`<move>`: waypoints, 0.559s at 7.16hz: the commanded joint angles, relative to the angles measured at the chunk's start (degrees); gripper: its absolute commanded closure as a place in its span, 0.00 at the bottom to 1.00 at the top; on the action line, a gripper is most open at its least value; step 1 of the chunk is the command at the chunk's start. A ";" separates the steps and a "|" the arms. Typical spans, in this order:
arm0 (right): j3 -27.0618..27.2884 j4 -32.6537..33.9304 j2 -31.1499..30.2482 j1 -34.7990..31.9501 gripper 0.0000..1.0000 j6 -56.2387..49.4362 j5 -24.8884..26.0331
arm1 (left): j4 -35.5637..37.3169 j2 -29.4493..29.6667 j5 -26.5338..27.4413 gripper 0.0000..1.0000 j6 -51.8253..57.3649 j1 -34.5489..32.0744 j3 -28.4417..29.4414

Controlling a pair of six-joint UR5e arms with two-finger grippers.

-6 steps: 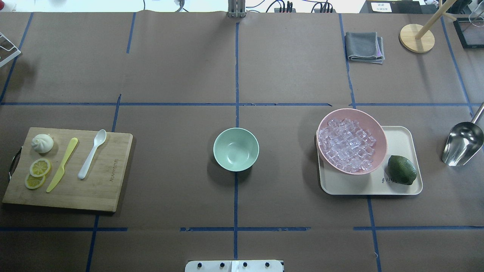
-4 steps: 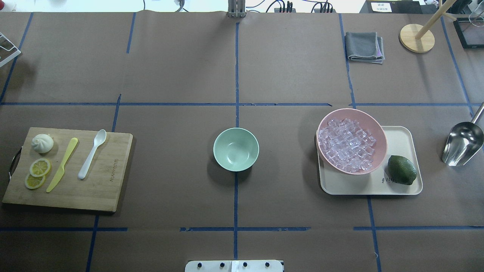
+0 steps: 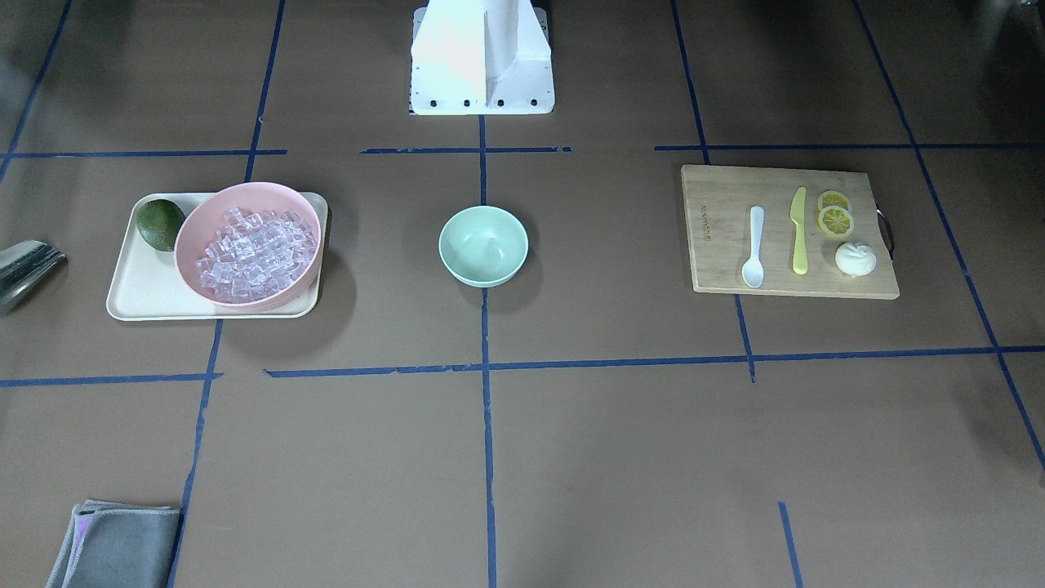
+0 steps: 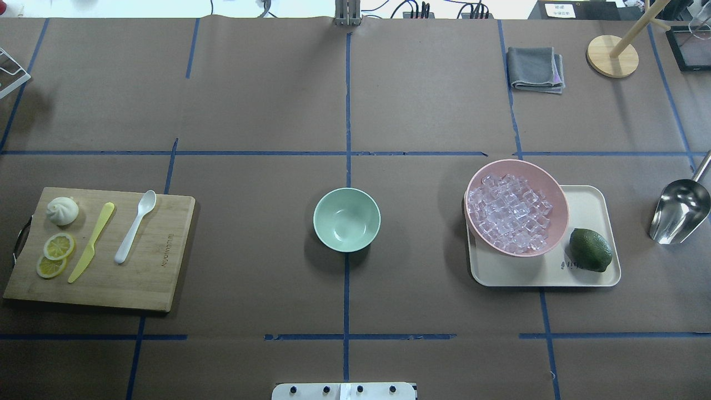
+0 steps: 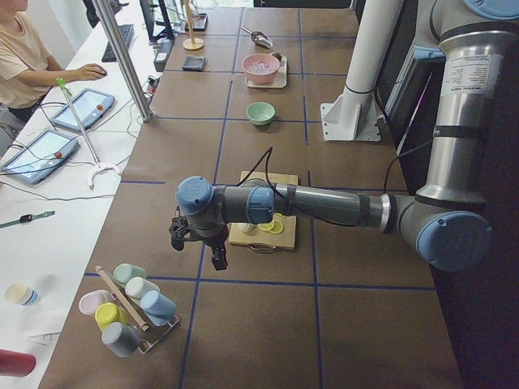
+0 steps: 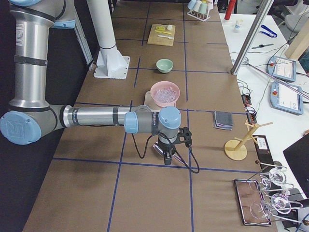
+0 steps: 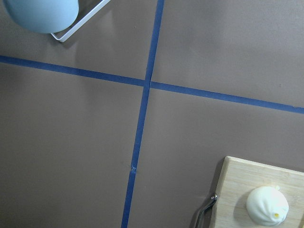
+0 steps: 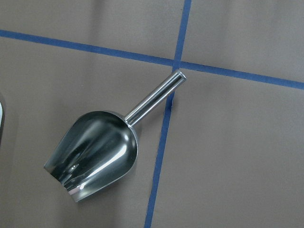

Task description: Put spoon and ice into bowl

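Left gripper [image 5: 199, 243], right gripper [image 6: 165, 153]: both open. Spoon [image 4: 135, 226], ice [image 4: 510, 213], bowl [image 4: 346, 219] unmoved.

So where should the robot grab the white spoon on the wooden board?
Grab the spoon by the middle of its straight handle, coming straight down from above. It lies flat on the cutting board, so there's no getting under it. Squeeze across the thin handle: the yellow knife lies beside it but apart, leaving room.
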State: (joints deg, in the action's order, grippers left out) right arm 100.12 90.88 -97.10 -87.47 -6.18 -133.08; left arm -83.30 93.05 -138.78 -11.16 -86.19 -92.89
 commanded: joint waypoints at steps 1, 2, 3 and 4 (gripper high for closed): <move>0.08 -0.27 -0.19 0.11 0.00 -0.49 -1.03 | -0.90 0.20 -0.17 0.00 -0.44 0.06 -0.10; -0.35 -0.27 -0.28 0.11 0.00 -0.41 -2.61 | -1.08 -0.32 -0.52 0.00 0.16 0.06 -0.10; -0.19 -0.35 -0.28 0.11 0.00 -0.32 -2.62 | -4.38 -0.33 -0.44 0.00 -0.18 0.24 -0.36; 0.08 -0.44 -0.20 0.54 0.00 -0.23 -2.71 | -9.72 -1.20 -0.35 0.00 -0.27 3.89 -0.36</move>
State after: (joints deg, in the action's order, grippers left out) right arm 99.98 90.54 -97.34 -87.24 -6.51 -135.50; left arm -87.84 92.58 -139.16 -11.29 -85.15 -93.16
